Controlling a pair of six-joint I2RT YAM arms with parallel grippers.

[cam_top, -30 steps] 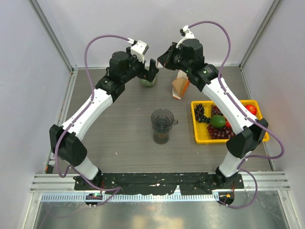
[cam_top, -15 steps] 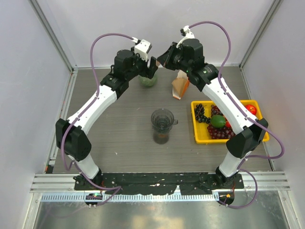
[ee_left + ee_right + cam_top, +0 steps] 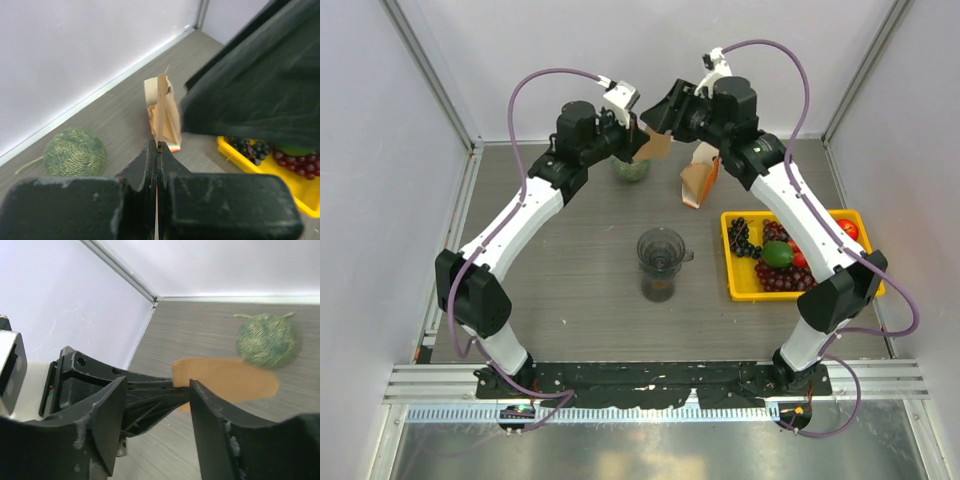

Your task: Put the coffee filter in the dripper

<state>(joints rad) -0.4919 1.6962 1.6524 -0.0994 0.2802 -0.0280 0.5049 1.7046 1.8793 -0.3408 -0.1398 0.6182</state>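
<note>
The coffee filter (image 3: 654,147), a thin light-brown paper, hangs in the air at the back of the table, above the green ball. My left gripper (image 3: 639,143) is shut on its edge; in the left wrist view the coffee filter (image 3: 160,100) shows edge-on, pinched at the left gripper (image 3: 158,147). My right gripper (image 3: 666,121) is right beside it, open, its jaws standing apart around the left fingers (image 3: 150,395), with the coffee filter (image 3: 225,380) just beyond. The dripper (image 3: 661,248), a dark see-through cone, sits mid-table on a glass jug (image 3: 659,287).
An upright pack of brown filters (image 3: 697,181) stands back right of centre. A green woven ball (image 3: 630,169) lies under the grippers. A yellow tray (image 3: 735,290) with grapes, a lime and tomatoes sits at the right. White walls close the back and sides.
The left gripper moved in toward the right one and shut on the filter. The right gripper, shut before, has opened and let the filter go.
</note>
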